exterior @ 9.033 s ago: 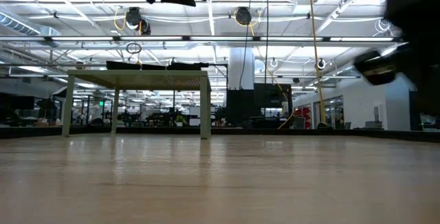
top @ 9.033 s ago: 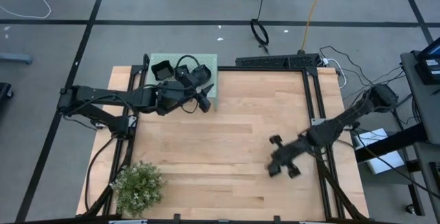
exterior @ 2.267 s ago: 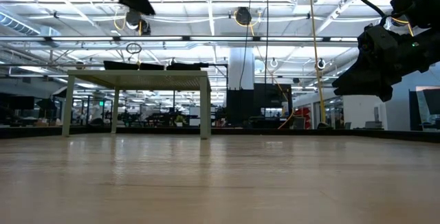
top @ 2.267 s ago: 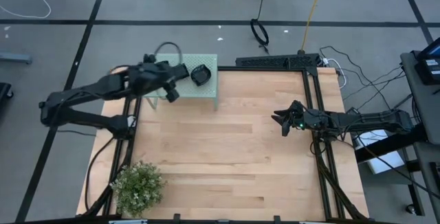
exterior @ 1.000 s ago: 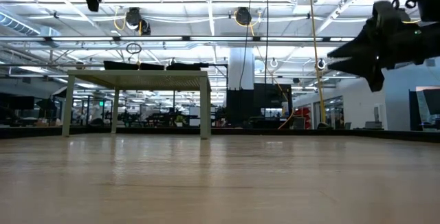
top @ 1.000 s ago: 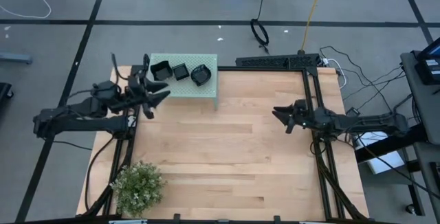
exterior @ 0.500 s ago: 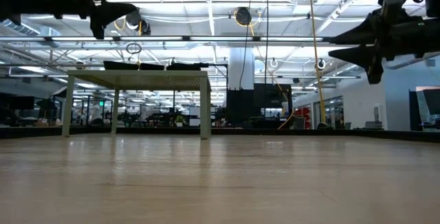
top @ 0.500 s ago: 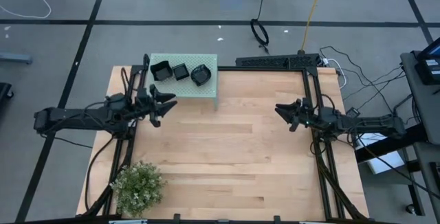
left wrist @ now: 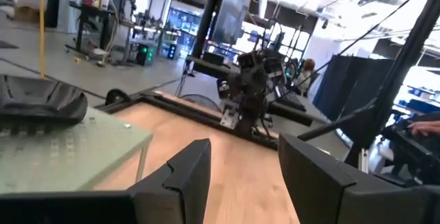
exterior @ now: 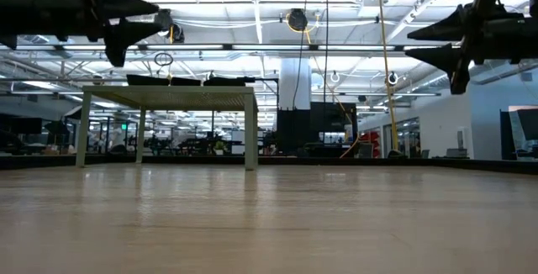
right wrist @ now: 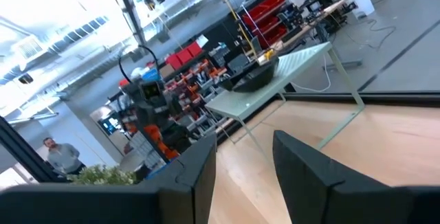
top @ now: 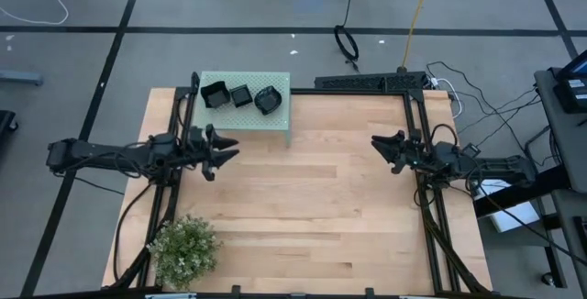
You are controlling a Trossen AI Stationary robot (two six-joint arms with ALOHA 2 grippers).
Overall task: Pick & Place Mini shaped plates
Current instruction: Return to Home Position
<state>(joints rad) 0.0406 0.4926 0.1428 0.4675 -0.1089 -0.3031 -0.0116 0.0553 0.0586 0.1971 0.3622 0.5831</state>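
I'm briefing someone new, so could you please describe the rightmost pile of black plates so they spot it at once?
On the wooden table, look to the far left corner, where a pale green perforated stand sits. Three black piles line its top: the rightmost pile is the one, rounded in outline, while the middle pile and the left pile are square.

We note glossy black plates [top: 215, 94], pale green stand [top: 271, 123] with a dotted hole pattern, light tan table [top: 312, 216] with plank grain, green plant [top: 183, 249], grey floor [top: 73, 70].
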